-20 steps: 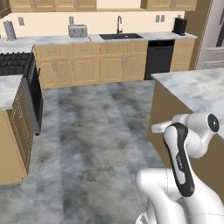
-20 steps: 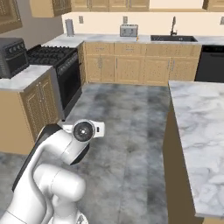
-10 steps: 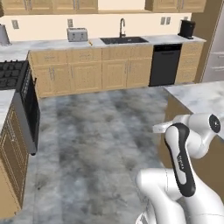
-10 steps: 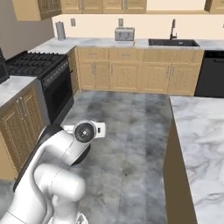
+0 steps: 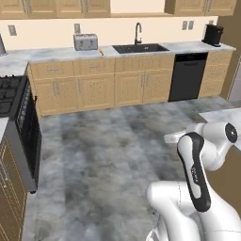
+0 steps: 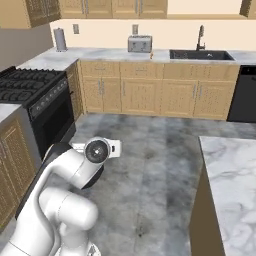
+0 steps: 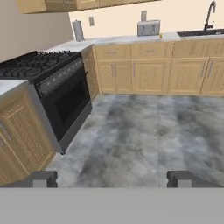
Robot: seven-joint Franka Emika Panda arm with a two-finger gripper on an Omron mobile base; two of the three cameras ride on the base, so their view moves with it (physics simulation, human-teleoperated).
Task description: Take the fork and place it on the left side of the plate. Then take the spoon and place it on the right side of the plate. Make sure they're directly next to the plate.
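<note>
Gripper [image 7: 112, 178] held above the kitchen floor [image 7: 144, 140], jaws spread wide and holding nothing, aimed toward the stove [image 7: 52, 94] and back counter [image 7: 131, 40]. Fork, spoon and plate: whereabouts cannot be told. Toaster [image 7: 148, 28] sits on that counter, near the sink [image 6: 201, 54].

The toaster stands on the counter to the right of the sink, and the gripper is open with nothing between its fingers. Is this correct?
Not quite. The toaster stands on the counter to the left of the sink, not the right; the left base view shows this. The rest holds: in the hand view the gripper is open with nothing between its fingers.
</note>
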